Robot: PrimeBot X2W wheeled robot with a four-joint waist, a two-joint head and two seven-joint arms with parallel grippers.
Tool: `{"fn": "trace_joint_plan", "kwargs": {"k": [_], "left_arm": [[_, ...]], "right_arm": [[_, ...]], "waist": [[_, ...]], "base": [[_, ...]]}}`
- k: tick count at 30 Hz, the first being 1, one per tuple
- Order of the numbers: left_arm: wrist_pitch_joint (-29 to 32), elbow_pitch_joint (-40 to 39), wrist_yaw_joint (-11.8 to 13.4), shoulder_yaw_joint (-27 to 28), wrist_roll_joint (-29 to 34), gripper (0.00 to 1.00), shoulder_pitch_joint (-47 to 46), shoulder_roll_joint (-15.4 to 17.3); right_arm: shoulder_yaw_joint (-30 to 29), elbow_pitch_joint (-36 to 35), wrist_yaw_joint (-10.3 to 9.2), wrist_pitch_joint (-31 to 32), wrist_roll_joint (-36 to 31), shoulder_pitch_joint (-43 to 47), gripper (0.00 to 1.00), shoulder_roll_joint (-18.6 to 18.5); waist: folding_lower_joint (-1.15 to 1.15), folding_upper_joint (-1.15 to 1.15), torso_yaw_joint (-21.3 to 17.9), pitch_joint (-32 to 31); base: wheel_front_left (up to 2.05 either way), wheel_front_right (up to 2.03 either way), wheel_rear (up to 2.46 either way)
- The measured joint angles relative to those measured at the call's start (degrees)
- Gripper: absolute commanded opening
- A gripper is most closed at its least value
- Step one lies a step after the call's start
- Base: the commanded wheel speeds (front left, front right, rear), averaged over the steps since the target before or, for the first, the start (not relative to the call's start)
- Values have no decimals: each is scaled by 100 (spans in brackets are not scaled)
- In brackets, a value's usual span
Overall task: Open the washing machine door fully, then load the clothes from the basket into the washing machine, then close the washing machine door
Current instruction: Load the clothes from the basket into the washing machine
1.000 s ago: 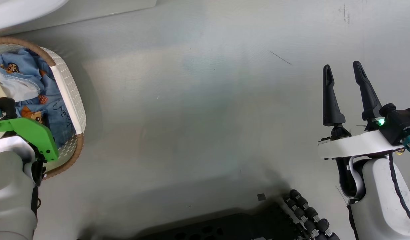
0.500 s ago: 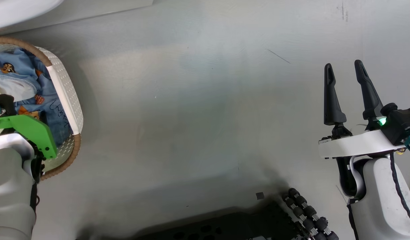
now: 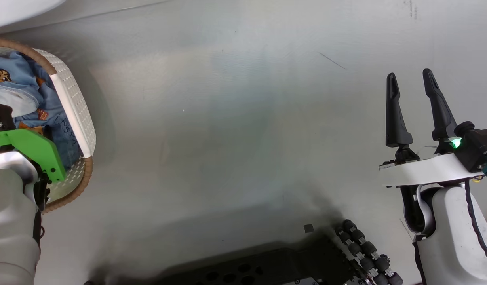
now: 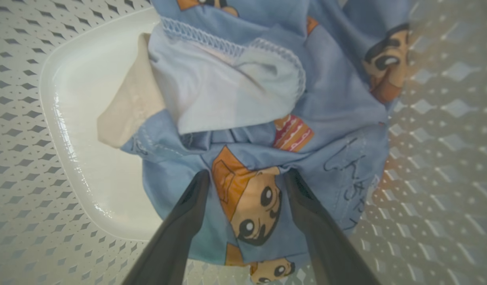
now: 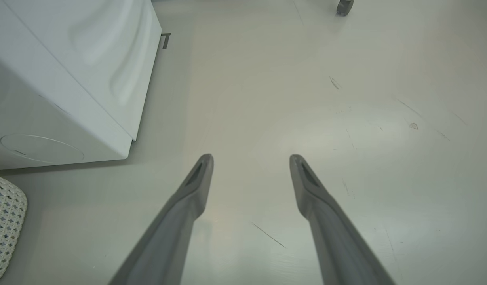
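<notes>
Loading step: my left gripper (image 4: pixel 247 178), fingers spread, straddles the light blue cartoon-print clothes (image 4: pixel 330 118) in the cream perforated plastic basket (image 4: pixel 18 166); next I'd pinch and lift, right gripper (image 3: pixel 408 74) likewise spread.

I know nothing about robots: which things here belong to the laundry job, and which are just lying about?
Job: clothes; basket holding them; washing machine; left gripper, open astride the clothes.

Just about: right gripper, open above the floor, holding nothing; caster wheel; small dark square.
</notes>
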Motion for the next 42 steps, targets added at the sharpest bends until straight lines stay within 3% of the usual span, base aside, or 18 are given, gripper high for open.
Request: {"fn": "trace_joint_plan", "kwargs": {"k": [2, 3, 4, 5, 20, 32, 42], "left_arm": [[0, 25, 1, 0, 0, 97, -19, 1], [0, 31, 10, -1, 0, 56, -30, 1], [-1, 38, 20, -2, 0, 22, -45, 1], [-1, 47, 24, -2, 0, 0, -66, 1], [-445, 63, 42, 27, -25, 0, -144, -60], [-1152, 59, -20, 137, -165, 0, -36, -272], [-1380, -33, -92, 193, -237, 0, 348, -378]], "right_arm": [[-1, -10, 0, 0, 0, 0, 100, 0], [-2, -20, 0, 0, 0, 0, 100, 0], [-2, -25, 0, 0, 0, 0, 100, 0], [-2, -25, 0, 0, 0, 0, 100, 0], [-69, -10, 0, 0, -1, -73, 100, 11], [-144, 177, 0, 0, -63, -145, 100, 12], [-145, 379, 0, 0, -103, -144, 100, 11]], "waist": [[0, 0, 9, 19], [0, 0, 13, 29], [0, 0, 18, 38], [0, 0, 23, 47], [0, 0, 114, -77], [0, 0, 276, -592], [0, 0, 418, -1135]], "base": [[0, 0, 0], [0, 0, 0], [0, 0, 0], [0, 0, 0], [0, 0, 0], [0, 0, 0], [0, 0, 0]]}}
